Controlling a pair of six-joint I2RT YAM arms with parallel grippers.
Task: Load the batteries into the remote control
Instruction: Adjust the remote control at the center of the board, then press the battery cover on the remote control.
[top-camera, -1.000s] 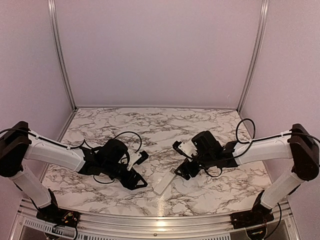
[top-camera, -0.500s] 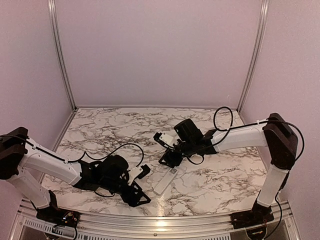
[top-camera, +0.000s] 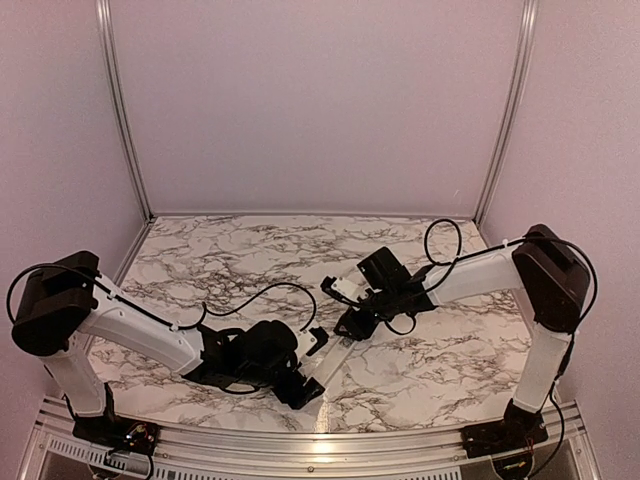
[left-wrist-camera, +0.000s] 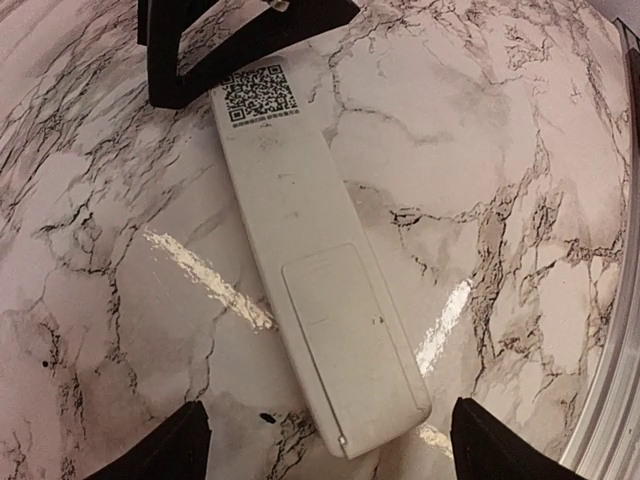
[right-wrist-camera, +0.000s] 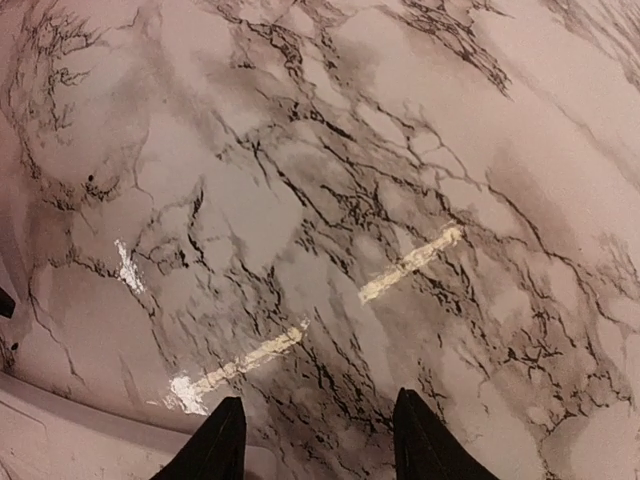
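The remote control (left-wrist-camera: 320, 300) lies face down on the marble, with a QR label at its far end and its battery cover closed at the near end. In the top view it (top-camera: 331, 361) lies between the two grippers. My left gripper (left-wrist-camera: 328, 420) is open, its fingers (left-wrist-camera: 170, 452) straddling the remote's near end without touching it; it also shows in the top view (top-camera: 303, 378). My right gripper (top-camera: 348, 325) is open and empty over the remote's far end, and its black fingers (left-wrist-camera: 175, 60) show in the left wrist view. The right wrist view shows its gripper (right-wrist-camera: 318, 400) by the remote's end, with marble beyond. The batteries are out of view.
The marble table (top-camera: 230, 260) is walled by pale panels at the back and sides, with a metal rail (top-camera: 320, 440) along the near edge. The remote's pale edge (right-wrist-camera: 90, 440) shows at the bottom left of the right wrist view.
My left gripper has moved right, to the remote's near end. My right arm swung in to the left and its gripper now sits over the remote's far end. The remote has not moved.
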